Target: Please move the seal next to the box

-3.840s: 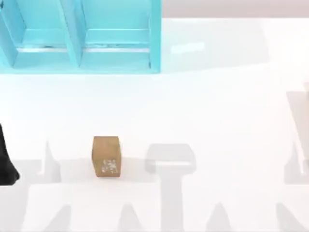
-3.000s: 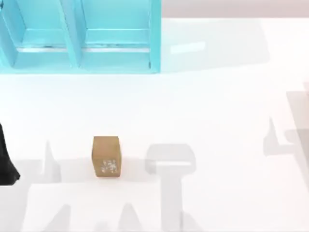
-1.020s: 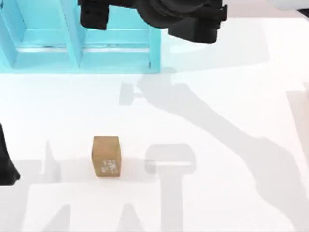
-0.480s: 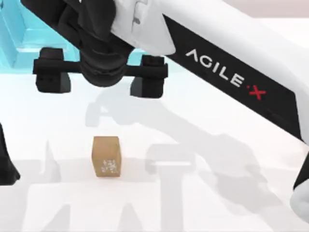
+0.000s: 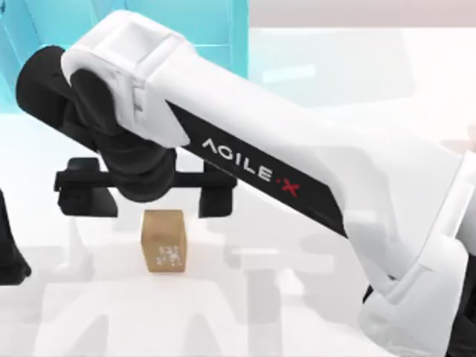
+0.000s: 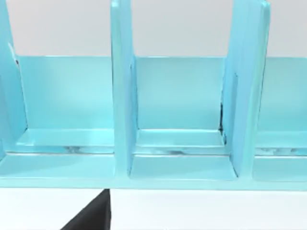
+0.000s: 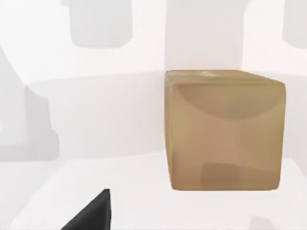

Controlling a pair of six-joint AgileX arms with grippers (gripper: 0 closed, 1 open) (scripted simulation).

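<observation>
Top view: the right gripper (image 5: 145,195) is seen above the white table (image 5: 312,297), with its two black fingers (image 5: 216,199) spread wide and nothing held between them. The seal (image 5: 163,241) is placed just below it, on the table's left half, well apart from the cyan box (image 5: 239,30). The left arm (image 5: 9,249) is parked at the left edge.

overhead looks down; wrist views sit close.

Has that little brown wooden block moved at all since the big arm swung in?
No. The small tan wooden block sits at the same spot below the cyan shelving.
</observation>
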